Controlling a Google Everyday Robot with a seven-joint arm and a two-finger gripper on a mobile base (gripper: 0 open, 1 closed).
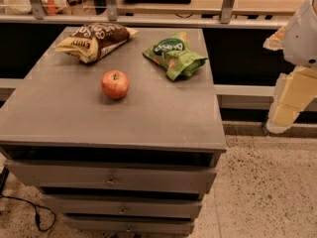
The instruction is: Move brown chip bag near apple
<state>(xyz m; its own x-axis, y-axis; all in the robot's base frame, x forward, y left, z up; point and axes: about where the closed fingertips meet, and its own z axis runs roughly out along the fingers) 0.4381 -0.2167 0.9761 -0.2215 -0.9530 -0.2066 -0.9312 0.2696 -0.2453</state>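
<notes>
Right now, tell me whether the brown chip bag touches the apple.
No, bare cabinet top lies between the brown chip bag and the apple; the gripper hangs beyond its right edge.

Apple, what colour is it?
The apple is red-orange, yellowish near the stem, camera view; the gripper hangs right of the drawer cabinet.

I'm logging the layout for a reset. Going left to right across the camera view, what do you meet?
Brown chip bag → green chip bag → gripper, off the table at the right edge. The apple lies in front of the brown bag's right end, so it has no clear slot.
</notes>
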